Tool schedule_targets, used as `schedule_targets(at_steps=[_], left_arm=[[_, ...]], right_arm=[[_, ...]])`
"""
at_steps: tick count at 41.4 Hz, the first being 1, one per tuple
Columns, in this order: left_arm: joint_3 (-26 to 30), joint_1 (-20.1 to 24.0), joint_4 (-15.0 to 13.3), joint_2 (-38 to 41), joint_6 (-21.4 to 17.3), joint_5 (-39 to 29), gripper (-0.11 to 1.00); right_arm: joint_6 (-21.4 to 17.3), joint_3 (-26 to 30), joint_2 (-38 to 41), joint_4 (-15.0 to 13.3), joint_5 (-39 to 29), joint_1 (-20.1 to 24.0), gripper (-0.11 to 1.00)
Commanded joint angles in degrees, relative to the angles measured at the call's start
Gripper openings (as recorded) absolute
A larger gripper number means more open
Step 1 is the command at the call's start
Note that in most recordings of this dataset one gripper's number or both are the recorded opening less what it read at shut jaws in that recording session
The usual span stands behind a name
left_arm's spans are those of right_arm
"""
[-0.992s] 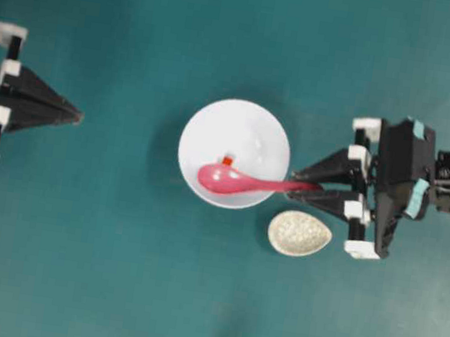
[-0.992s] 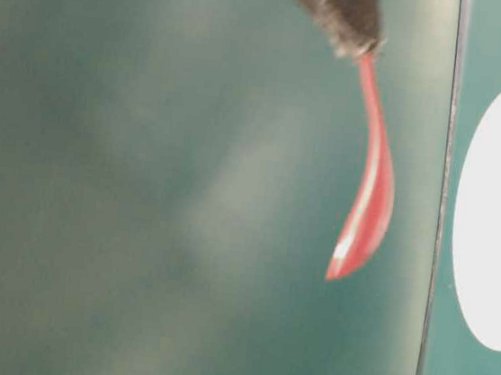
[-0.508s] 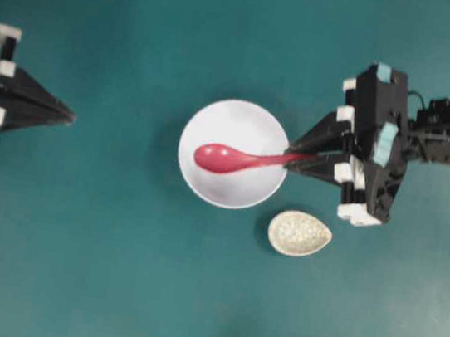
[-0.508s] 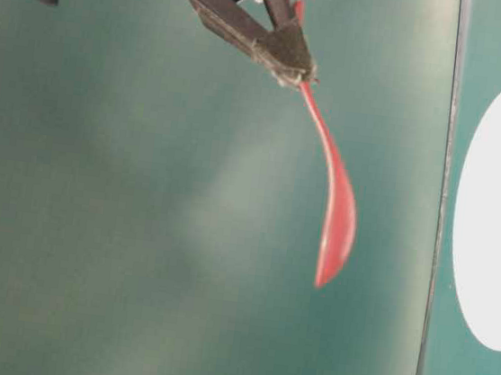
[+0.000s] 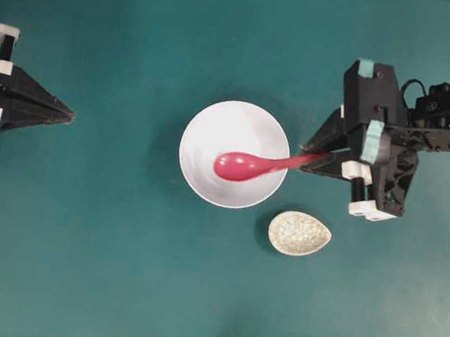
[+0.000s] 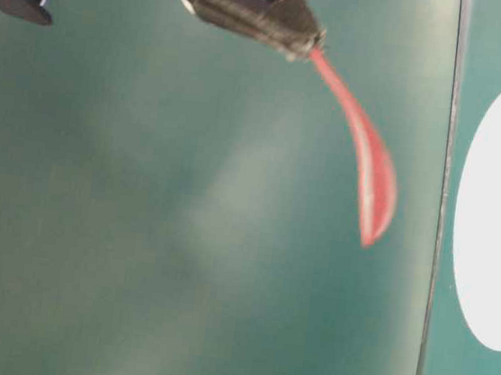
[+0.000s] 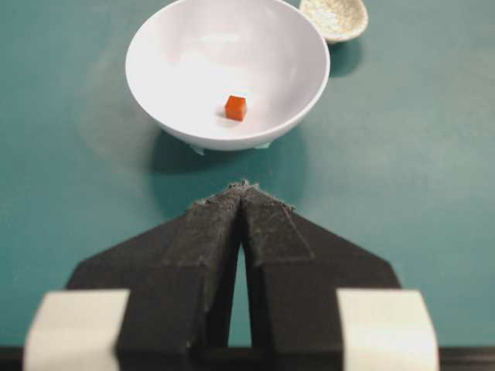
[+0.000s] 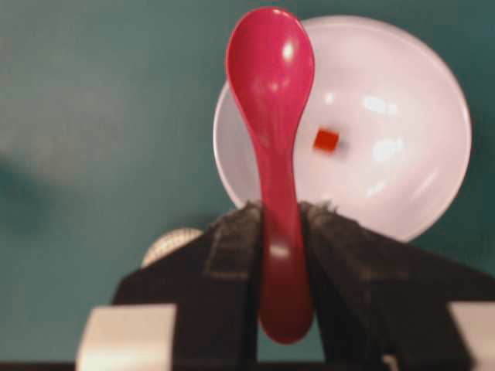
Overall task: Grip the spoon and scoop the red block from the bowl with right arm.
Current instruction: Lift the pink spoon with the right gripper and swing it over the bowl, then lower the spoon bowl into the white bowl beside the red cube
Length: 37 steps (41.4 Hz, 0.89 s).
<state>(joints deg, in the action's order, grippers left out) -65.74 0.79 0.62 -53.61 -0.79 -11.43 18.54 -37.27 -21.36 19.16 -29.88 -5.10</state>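
Observation:
My right gripper is shut on the handle of the pink spoon. From above, the right gripper stands at the right rim of the white bowl. The spoon reaches left over the bowl's middle and hides the red block there. The red block lies on the floor of the bowl, just right of the spoon's neck and not in the scoop. The left wrist view shows the block alone in the bowl. My left gripper is shut and empty, far left.
A speckled off-white oval dish sits on the teal table just below and right of the bowl, close under my right gripper. It shows behind the bowl in the left wrist view. In the table-level view the spoon hangs tilted from the gripper.
The right wrist has turned and moved toward the top of the overhead view. The spoon's scoop swept from the bowl's lower left over the block, then back toward the middle. The left arm stayed put.

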Motion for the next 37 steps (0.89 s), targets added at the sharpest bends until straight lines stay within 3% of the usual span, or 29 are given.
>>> schedule_targets(at_steps=[1, 7, 25, 37], left_arm=[[1.32, 0.09, 0.18, 0.18, 0.09, 0.18, 0.00], [1.41, 0.09, 0.18, -0.18, 1.05, 0.26, 0.00], [1.41, 0.09, 0.18, -1.23, 1.67, 0.18, 0.00], [1.49, 0.09, 0.18, -0.97, 1.76, 0.18, 0.00]], right_arm=[[-0.09, 1.76, -0.97, -1.58, -2.81, 0.00, 0.25], [-0.09, 2.46, -1.41, -3.43, -5.71, 0.00, 0.25], [-3.34, 3.69, -1.41, -4.57, -5.98, -0.97, 0.25], [-8.00, 5.71, 1.05, -5.36, -8.96, -3.69, 0.25]])
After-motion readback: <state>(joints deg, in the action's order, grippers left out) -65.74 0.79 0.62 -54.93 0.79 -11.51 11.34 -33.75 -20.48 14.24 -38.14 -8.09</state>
